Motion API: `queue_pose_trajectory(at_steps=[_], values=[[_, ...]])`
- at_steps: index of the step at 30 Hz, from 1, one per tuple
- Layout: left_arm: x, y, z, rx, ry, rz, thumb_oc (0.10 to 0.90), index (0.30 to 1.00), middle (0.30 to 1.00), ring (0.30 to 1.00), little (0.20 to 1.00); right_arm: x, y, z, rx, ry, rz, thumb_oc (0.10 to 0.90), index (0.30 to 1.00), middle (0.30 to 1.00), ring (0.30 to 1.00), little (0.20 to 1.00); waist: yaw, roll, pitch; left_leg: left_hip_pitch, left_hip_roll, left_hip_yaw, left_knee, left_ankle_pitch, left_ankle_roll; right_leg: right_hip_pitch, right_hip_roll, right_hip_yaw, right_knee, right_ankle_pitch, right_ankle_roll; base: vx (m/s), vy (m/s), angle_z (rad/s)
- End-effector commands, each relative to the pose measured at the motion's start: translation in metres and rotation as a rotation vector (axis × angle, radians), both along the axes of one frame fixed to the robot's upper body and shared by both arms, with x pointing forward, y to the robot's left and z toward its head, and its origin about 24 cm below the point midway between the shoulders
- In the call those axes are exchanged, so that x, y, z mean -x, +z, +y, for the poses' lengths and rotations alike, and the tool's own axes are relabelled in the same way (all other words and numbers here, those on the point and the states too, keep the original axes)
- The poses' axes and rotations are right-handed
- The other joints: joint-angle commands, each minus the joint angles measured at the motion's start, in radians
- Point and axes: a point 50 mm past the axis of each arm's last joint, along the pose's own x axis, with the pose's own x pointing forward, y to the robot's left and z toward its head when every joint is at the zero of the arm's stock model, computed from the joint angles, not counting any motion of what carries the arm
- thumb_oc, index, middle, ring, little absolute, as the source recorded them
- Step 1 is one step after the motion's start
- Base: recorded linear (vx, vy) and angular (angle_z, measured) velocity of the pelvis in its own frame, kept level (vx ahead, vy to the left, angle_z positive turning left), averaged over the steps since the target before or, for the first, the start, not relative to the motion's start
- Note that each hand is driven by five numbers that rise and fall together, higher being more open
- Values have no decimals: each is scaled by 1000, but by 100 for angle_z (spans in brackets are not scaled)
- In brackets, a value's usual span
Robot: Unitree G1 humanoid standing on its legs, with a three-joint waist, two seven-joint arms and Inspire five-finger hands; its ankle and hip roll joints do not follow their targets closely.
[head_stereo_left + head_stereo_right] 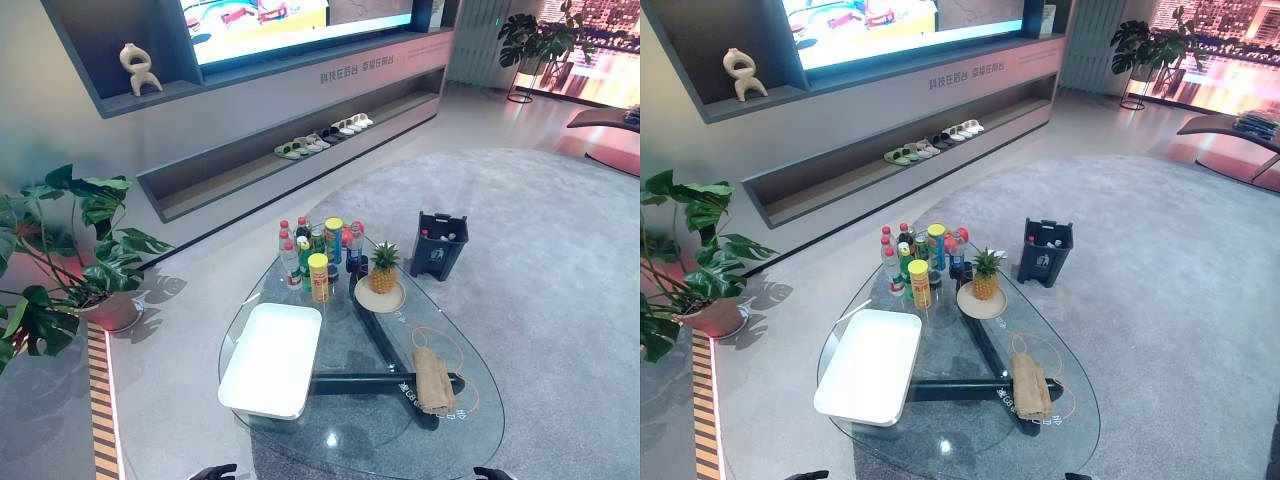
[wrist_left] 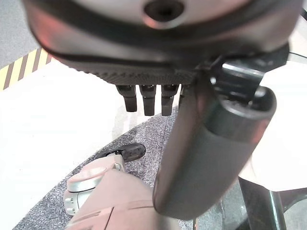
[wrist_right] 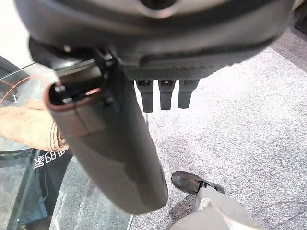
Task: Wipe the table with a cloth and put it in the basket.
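A folded tan cloth lies on the right side of the oval glass table, also seen as the cloth past my right thumb. A dark basket stands on the grey carpet beyond the table's far right edge, with small items inside. My left hand and right hand peek in at the near edge, above the table and well short of the cloth. In the wrist views the left hand and right hand hang with straight fingers, holding nothing.
A white rectangular tray sits on the table's left half. Several bottles and cans cluster at the far end beside a pineapple on a plate. A potted plant stands left; a low shelf with slippers runs behind.
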Motion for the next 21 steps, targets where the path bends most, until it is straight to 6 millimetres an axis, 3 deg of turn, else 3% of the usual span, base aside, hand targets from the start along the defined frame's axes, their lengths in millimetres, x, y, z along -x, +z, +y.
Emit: queue_pose_trajectory(at_steps=[1, 21], values=[[-27, 8, 8, -25, -10, -68, 800, 900, 900, 900, 900, -25, 8, -9, 50, 3, -63, 800, 900, 900, 900, 900, 1, -24, 40, 52, 25, 30, 7, -96, -7, -27, -74, -4, 4, 36, 61, 0, 0, 0], [-25, 8, 11, -31, 16, -70, 800, 900, 900, 900, 900, -28, 11, -14, 73, 11, -73, 800, 900, 900, 900, 900, 4, -21, 43, 59, 21, 21, 7, -101, -5, -20, -74, -3, 4, 32, 58, 2, -1, 0]])
